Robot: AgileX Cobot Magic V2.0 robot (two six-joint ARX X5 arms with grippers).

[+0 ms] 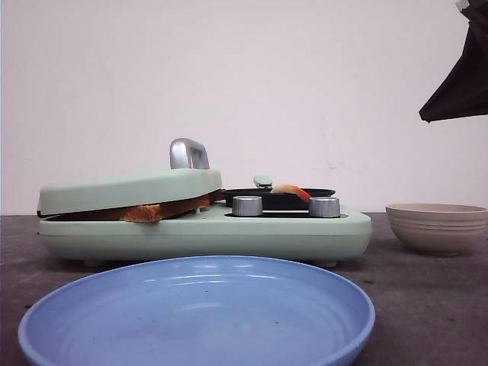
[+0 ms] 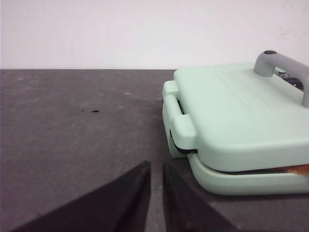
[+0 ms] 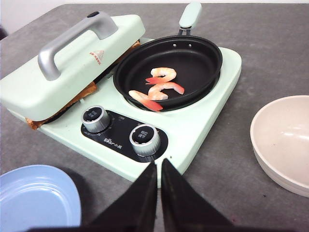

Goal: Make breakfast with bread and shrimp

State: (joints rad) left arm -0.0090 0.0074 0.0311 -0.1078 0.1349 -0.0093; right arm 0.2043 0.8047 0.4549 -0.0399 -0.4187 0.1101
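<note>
Toasted bread [image 1: 152, 211] is clamped under the shut mint-green lid [image 1: 130, 191] of the breakfast maker; only its brown edge shows [image 3: 84, 94], and a corner of the bread [image 2: 301, 169] pokes out. Three pink shrimp [image 3: 163, 74] with red tails lie in the black pan [image 3: 193, 58]; one shrimp [image 1: 293, 190] peeks over the pan rim. My left gripper [image 2: 155, 166] is shut and empty, low over the table left of the maker. My right gripper [image 3: 159, 162] is shut and empty, above the maker's front edge near the knobs [image 3: 144, 137].
A blue plate [image 1: 198, 313] sits in front of the maker and a beige bowl [image 1: 437, 226] to its right, both empty. The right arm's dark body [image 1: 457, 84] hangs at the upper right. A white wall stands behind the table.
</note>
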